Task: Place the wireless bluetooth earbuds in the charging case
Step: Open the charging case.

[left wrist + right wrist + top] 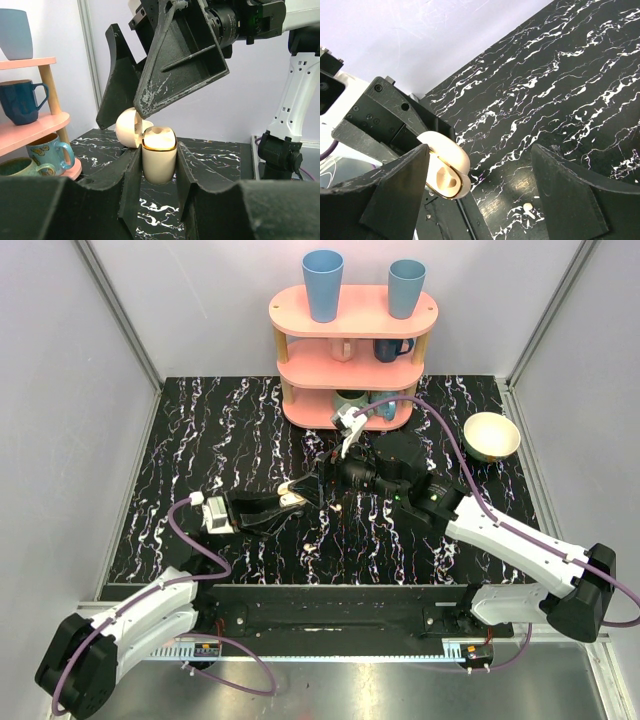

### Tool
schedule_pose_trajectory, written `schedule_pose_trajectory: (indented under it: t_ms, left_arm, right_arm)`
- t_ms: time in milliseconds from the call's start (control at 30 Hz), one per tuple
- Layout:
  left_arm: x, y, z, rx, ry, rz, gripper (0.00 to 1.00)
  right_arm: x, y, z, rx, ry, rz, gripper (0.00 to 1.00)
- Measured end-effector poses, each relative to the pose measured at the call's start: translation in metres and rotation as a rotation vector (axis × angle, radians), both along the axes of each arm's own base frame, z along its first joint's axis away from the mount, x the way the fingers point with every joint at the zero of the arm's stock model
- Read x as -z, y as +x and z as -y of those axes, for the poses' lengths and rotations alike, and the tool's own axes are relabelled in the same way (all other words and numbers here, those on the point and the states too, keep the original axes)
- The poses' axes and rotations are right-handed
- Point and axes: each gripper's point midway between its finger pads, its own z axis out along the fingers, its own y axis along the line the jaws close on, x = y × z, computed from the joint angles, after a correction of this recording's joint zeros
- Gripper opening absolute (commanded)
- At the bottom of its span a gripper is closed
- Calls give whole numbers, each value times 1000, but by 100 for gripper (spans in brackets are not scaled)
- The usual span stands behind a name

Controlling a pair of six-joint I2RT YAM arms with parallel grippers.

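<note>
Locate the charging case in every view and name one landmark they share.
Top external: charging case at centre, held by the left gripper.
Left wrist: centre, lid open.
Right wrist: lower left, lid open.
Shared landmark: black marbled table.

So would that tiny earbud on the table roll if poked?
Probably it skids: the earbud looks tiny and smooth on the glossy table. Likely very light. Its rounded shape may slip when pinched.
</note>
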Motion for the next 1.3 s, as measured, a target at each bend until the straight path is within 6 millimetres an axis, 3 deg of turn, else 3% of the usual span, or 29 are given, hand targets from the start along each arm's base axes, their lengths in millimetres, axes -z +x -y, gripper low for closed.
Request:
schedule_pose_trajectory:
  t_ms: [600, 933, 1300]
  left_arm:
    - [-8, -2, -7, -34, -41, 29, 0]
    - [-11, 0, -10, -55, -58, 29, 0]
    - [-23, -4, -17, -82, -88, 78, 0]
  right_arm:
    - [-10, -16, -7, -108, 25, 34, 89]
    - [-14, -19, -6, -126, 26, 55, 85]
    - [-18, -19, -3, -125, 28, 77, 90]
